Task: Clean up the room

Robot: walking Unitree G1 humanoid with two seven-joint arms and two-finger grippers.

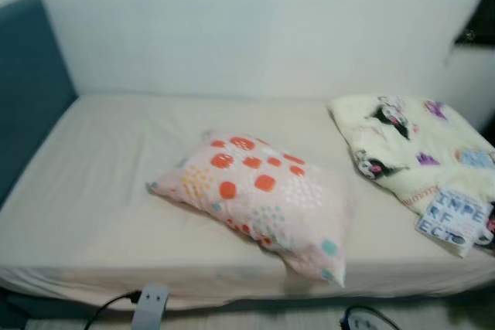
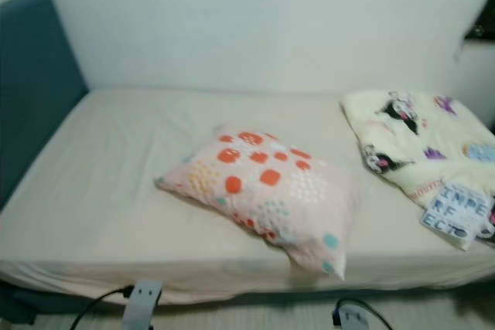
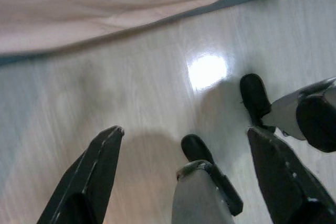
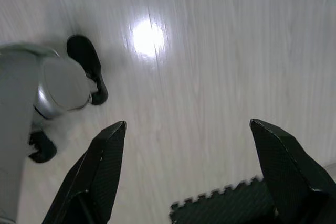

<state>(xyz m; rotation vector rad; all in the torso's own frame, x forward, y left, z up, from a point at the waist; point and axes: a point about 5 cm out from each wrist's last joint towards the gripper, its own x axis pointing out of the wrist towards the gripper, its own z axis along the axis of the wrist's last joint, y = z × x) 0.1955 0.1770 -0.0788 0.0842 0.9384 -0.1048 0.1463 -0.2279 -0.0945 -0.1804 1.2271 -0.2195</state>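
Pillow [image 1: 259, 199]: lying askew mid-bed [image 1: 93, 214], long axis running diagonally toward the front edge, left of the folded blanket [image 1: 418, 148].
Left gripper [image 3: 184, 171]: hanging spread wide over the floor [image 3: 131, 87] beside the bed.
Right gripper [image 4: 189, 174]: hanging equally wide; neither arm looking nearer.

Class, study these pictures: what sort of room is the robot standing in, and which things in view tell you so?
Most likely a bedroom. A bed with a cream fitted sheet stands against a white wall, with a teal headboard at one end. A spotted pillow and a folded cartoon-print blanket lie on it.
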